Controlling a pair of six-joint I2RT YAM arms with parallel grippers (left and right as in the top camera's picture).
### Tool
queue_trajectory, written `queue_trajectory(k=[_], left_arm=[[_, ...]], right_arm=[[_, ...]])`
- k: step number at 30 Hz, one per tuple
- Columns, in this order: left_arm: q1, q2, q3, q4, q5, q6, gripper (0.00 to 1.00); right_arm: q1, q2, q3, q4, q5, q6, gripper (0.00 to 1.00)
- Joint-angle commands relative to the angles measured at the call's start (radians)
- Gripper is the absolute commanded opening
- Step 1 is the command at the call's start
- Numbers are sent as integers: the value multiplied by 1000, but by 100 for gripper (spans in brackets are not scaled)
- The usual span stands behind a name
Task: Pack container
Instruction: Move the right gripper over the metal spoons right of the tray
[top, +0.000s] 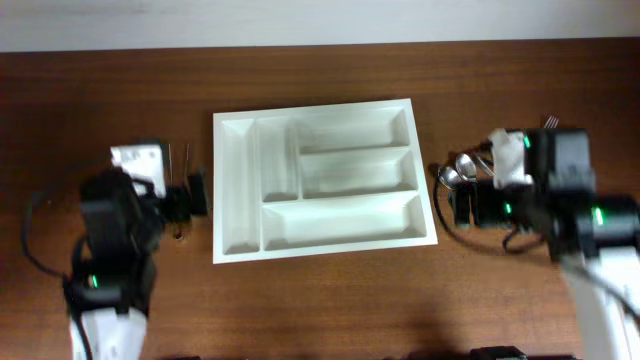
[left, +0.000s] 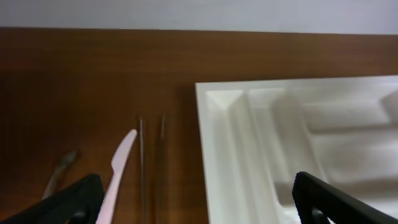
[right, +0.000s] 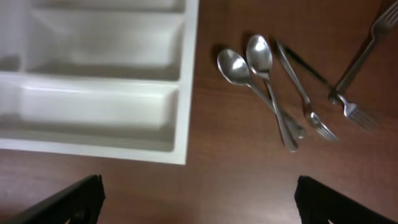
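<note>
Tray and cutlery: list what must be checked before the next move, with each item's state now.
1. Tray compartments empty: ok.
2. Left hand open, holding nothing: ok.
3. Right hand open, holding nothing: ok.
4. Spoons lying apart for a single pick: not ok, their handles cross.
5. Forks clear of the spoons: cannot tell, one lies tight beside the spoon handles.
6. Knife handle free to grip: cannot tell, its lower end runs off the left wrist picture.
</note>
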Motion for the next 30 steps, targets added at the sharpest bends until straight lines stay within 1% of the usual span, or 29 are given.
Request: queue_trajectory(k=[1,4,9,14,17,19,24,26,28,29,30], left_arm=[[64,122,107,-15,95,40,99],[108,214,161,-35,95,40,99],[150,291,169,-45,94,40,99],[151,314,169,-103,51,40,99],[151,314,169,-140,25,40,99],[151,314,169,-159,21,40,99],[151,314,169,-207,22,40,99],[151,314,169,-208,22,40,99],[151,314,169,-208,22,40,99],[151,314,169,-208,22,40,99],[151,314,169,-208,22,40,99]], right_arm=[[-37,129,82,-13,43,-25,99],[-118,237,115,4,41,-25,99],[-265,403,129,43,26,-8,99],[-318,504,129,128,-182,1,99],[-323,544,129,176,-213,2,99],[-323,559,129,186,-199,1,99],[-317,591,129,192,-72,-3,99],[-317,603,129,192,-49,-40,100],[-317,612,128,184,-49,-68,92],[-317,614,128,180,-50,-82,86],[-317,614,128,180,-48,-83,84]])
